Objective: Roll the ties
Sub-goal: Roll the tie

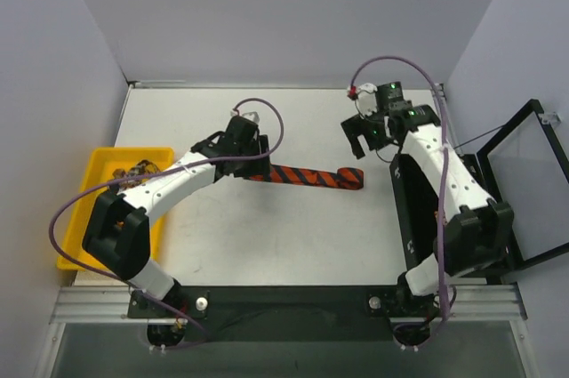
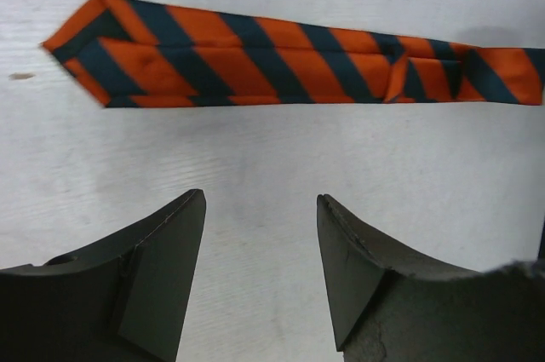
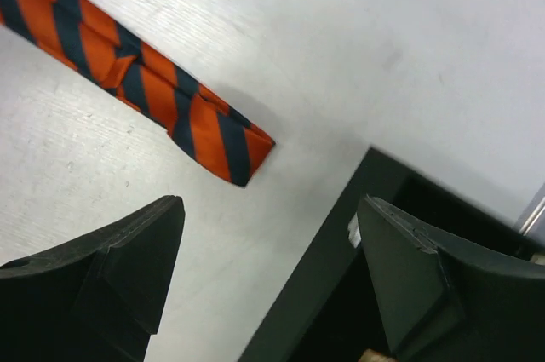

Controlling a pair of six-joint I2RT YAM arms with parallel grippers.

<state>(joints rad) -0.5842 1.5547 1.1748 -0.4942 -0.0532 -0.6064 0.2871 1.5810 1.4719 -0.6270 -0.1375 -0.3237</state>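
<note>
One tie with red-orange and black diagonal stripes point(image 1: 307, 177) lies flat on the white table, its folded end on the right. My left gripper point(image 1: 233, 152) hovers over its left end, open and empty. In the left wrist view the tie point(image 2: 255, 60) lies across the top with its pointed tip at the left, apart from the gripper point(image 2: 260, 209). My right gripper point(image 1: 364, 134) is open and empty just beyond the tie's right end. In the right wrist view the folded end point(image 3: 213, 136) lies ahead of the gripper point(image 3: 268, 209). Patterned brown ties point(image 1: 135, 169) lie in a yellow bin.
The yellow bin point(image 1: 78, 218) stands at the table's left edge. A black open box point(image 1: 411, 213) stands under the right arm, and its rim point(image 3: 341, 243) shows in the right wrist view. A black frame point(image 1: 524, 184) stands at the far right. Purple cables loop over both arms.
</note>
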